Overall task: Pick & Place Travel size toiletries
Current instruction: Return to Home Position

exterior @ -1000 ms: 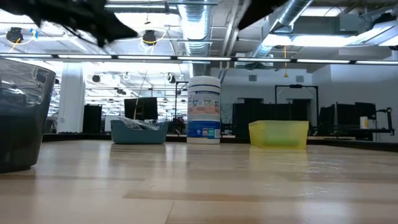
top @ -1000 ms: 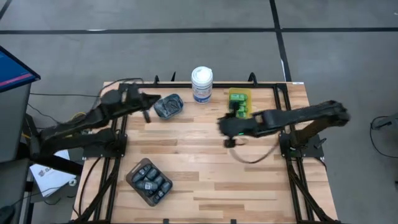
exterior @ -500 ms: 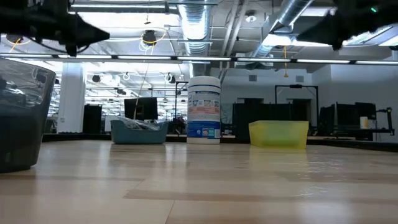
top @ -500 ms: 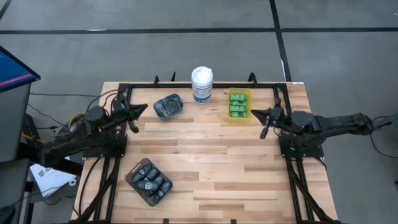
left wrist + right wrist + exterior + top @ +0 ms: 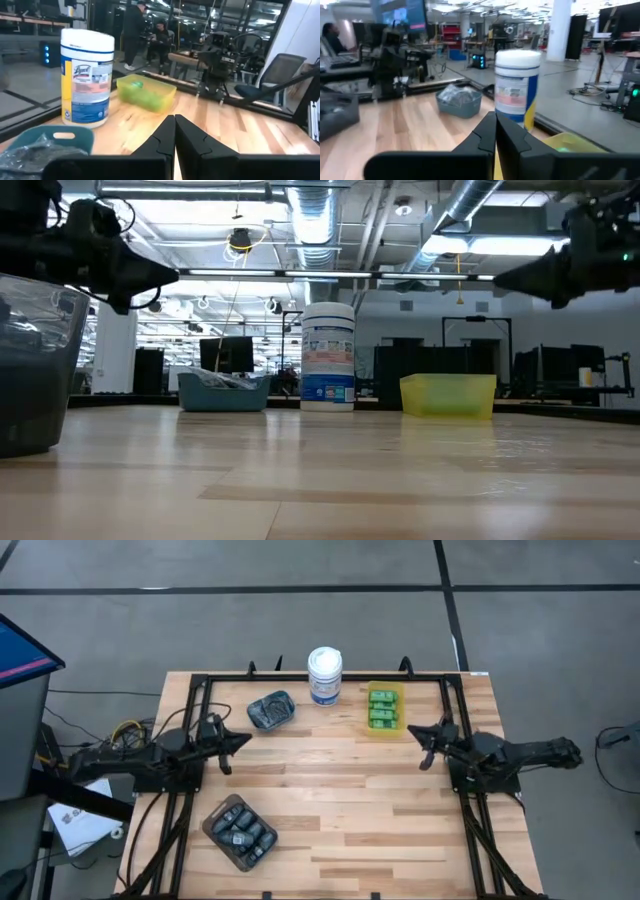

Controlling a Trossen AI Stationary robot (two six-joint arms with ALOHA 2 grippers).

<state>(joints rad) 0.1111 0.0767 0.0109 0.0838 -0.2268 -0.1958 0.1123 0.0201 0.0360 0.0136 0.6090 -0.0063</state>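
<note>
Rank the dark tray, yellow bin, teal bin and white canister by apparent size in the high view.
Largest: dark tray.
Next: yellow bin.
Then teal bin and white canister, too alike to rank; the canister's top is nearer the camera.

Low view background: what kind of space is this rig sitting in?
Probably an open-plan robotics lab or industrial workshop: exposed ceiling ducts overhead, monitors beyond the table, and people at workbenches in the left wrist view.

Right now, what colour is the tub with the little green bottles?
The tub is yellow, clearest in the high view.
</note>
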